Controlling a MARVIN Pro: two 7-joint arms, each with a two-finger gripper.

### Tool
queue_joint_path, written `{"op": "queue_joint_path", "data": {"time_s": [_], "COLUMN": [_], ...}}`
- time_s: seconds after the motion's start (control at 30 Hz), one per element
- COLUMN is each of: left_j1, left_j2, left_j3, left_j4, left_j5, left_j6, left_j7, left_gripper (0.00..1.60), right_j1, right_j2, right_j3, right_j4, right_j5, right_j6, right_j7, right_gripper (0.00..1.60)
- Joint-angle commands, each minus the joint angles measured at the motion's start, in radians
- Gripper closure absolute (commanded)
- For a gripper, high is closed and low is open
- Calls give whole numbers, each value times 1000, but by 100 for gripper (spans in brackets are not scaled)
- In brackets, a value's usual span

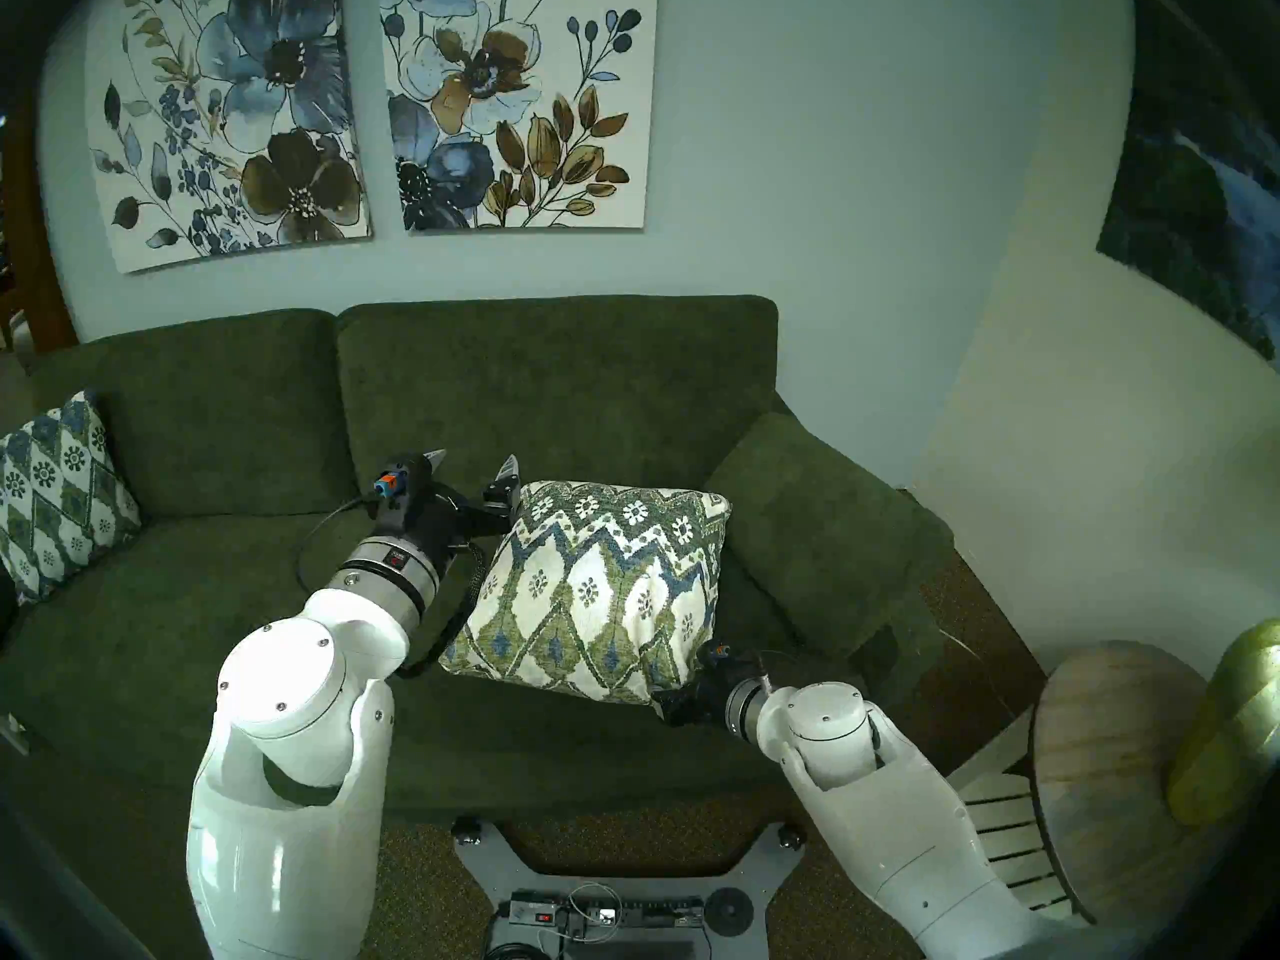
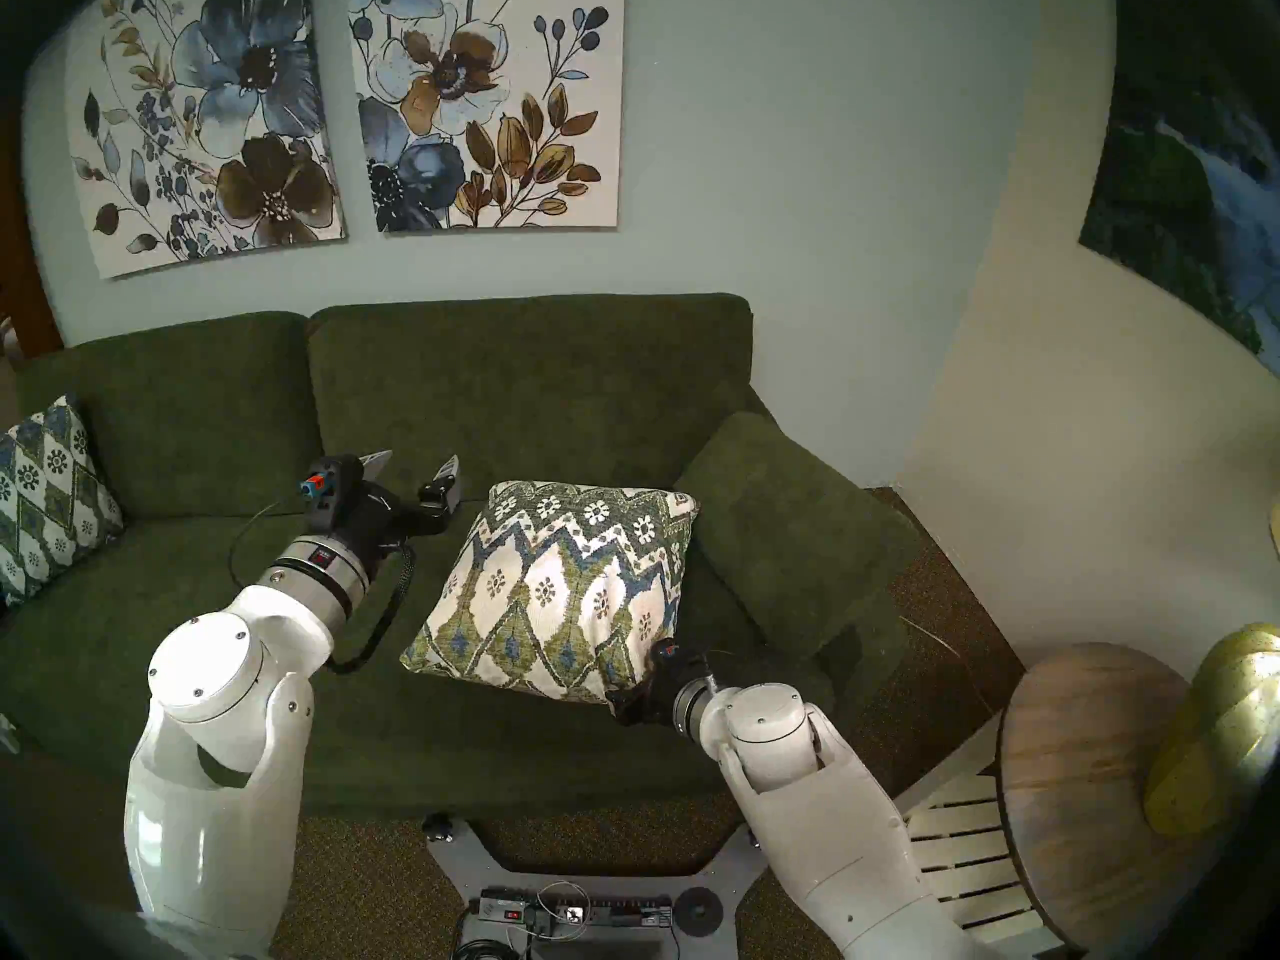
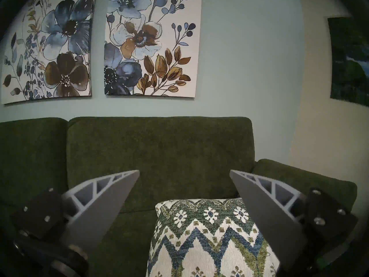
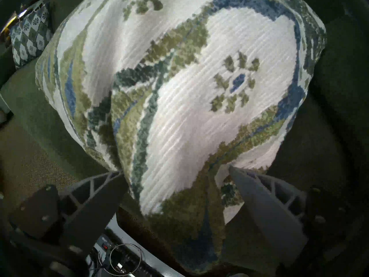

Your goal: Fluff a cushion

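The cushion (image 1: 596, 584), cream with olive-green and blue zigzags and flower motifs, stands tilted over the right half of the green sofa seat (image 1: 173, 647). My right gripper (image 1: 675, 702) is open around its near right corner; in the right wrist view its fingers (image 4: 259, 200) are on either side of the bunched fabric of the cushion (image 4: 189, 90). My left gripper (image 1: 474, 458) is open and empty beside the cushion's far left corner, with one finger next to the edge. The left wrist view shows the cushion (image 3: 203, 240) low between the spread fingers (image 3: 99, 206).
A smaller, bluer patterned cushion (image 1: 55, 494) leans at the sofa's left end. The sofa's padded right arm (image 1: 817, 522) is just right of the larger cushion. A round wooden side table (image 1: 1108, 764) with a yellow-green object (image 1: 1240, 716) stands at my right.
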Motion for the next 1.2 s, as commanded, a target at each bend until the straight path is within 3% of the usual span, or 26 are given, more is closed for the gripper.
{"op": "queue_joint_path", "data": {"time_s": [0.0, 0.03, 0.07, 0.37, 0.57, 0.9, 1.17], "left_j1": [-4, -4, -4, -4, -4, -5, -5], "left_j2": [-1, -1, -1, -4, -6, -8, -11], "left_j3": [2, 2, 2, 1, 1, 0, -1], "left_j4": [-12, -12, -12, -12, -12, -12, -11], "left_j5": [1, 1, 1, 3, 5, 7, 9], "left_j6": [1, 1, 1, 1, 3, 3, 1], "left_j7": [1, 0, 0, -3, -4, -6, -10], "left_gripper": [0, 0, 0, 0, 0, 0, 0], "right_j1": [41, 47, 49, 31, -23, -41, 35], "right_j2": [-28, -29, -27, -26, -21, -21, -5], "right_j3": [14, 17, 22, 54, 58, 70, 146], "right_j4": [18, 20, 8, -100, -145, -132, -90], "right_j5": [3, 6, 12, 18, 30, 28, 51], "right_j6": [-45, -45, -47, -39, -28, -51, -61], "right_j7": [-21, -20, -14, -36, -40, -69, -87], "right_gripper": [8, 109, 160, 160, 160, 160, 160]}}
